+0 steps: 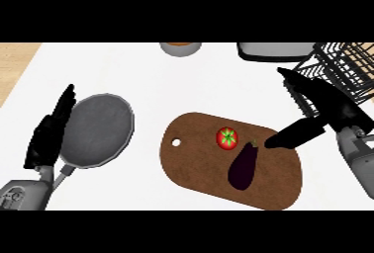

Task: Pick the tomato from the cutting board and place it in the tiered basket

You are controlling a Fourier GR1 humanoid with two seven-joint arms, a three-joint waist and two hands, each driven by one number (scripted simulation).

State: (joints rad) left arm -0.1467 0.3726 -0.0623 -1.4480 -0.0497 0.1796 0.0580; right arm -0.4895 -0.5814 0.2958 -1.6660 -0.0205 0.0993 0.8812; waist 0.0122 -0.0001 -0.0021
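Two black hands [332, 111] [50, 131] hanging open, fingers straight — glossy round tomato [228, 137] lying left of right thumb, on oval wooden cutting board [197, 168].

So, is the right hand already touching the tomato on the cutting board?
Apart. In the head view, bare brown cutting board shows between the tomato and the right hand, whose thumb tip ends beside the eggplant stem.
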